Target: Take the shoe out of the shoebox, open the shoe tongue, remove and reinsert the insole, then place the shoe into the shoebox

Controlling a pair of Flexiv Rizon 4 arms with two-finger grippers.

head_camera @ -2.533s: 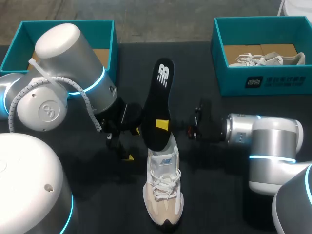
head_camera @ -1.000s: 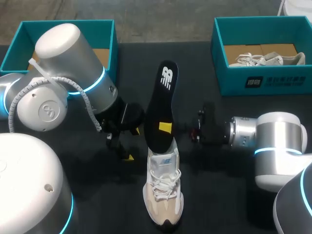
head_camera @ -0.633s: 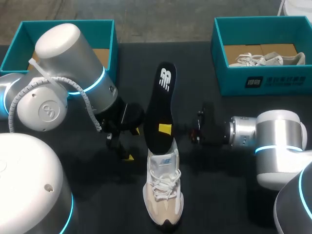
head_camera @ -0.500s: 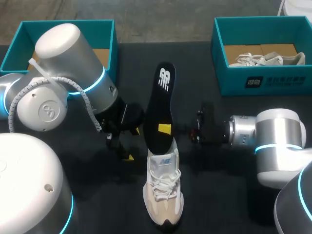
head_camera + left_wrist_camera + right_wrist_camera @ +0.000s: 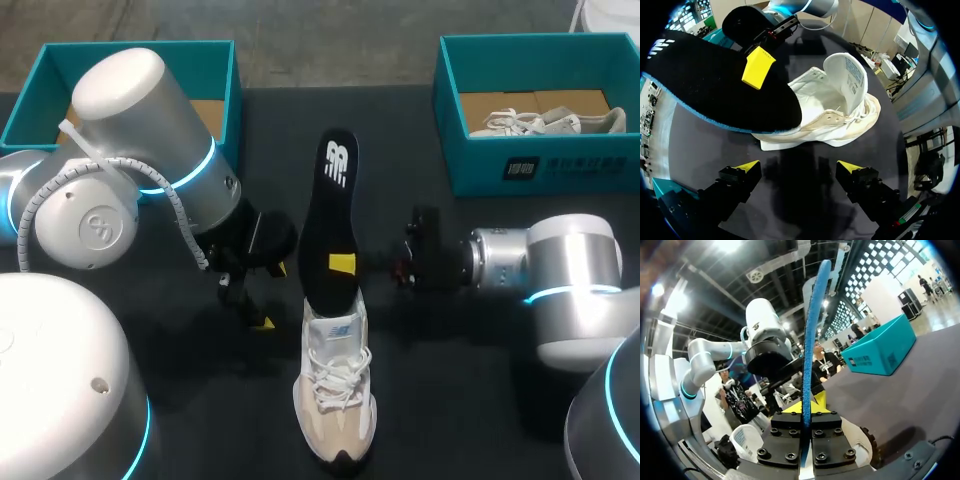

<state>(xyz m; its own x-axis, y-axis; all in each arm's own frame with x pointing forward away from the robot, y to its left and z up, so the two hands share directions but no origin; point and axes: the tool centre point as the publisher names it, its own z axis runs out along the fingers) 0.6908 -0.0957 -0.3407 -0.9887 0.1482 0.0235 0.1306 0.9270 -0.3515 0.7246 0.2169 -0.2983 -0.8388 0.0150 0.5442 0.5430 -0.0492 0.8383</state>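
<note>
A beige and white shoe (image 5: 336,392) lies on the black table, its toe toward the near edge and its white tongue (image 5: 846,75) folded up. My right gripper (image 5: 342,264) is shut on the black insole (image 5: 329,222), which is held on edge; in the right wrist view the insole (image 5: 812,330) rises edge-on out of the shut right gripper (image 5: 806,407). The insole's lower end meets the shoe's opening. My left gripper (image 5: 798,167) stands open above the table beside the shoe (image 5: 840,112), holding nothing. In the head view the left gripper (image 5: 248,303) sits left of the insole.
A teal shoebox (image 5: 528,170) with another white shoe (image 5: 520,123) stands at the back right. A second teal box (image 5: 40,85) stands at the back left, partly hidden by my left arm (image 5: 140,150).
The insole's far tip has swung slightly left and my right arm has shifted a little. The left arm and the shoe have not moved.
</note>
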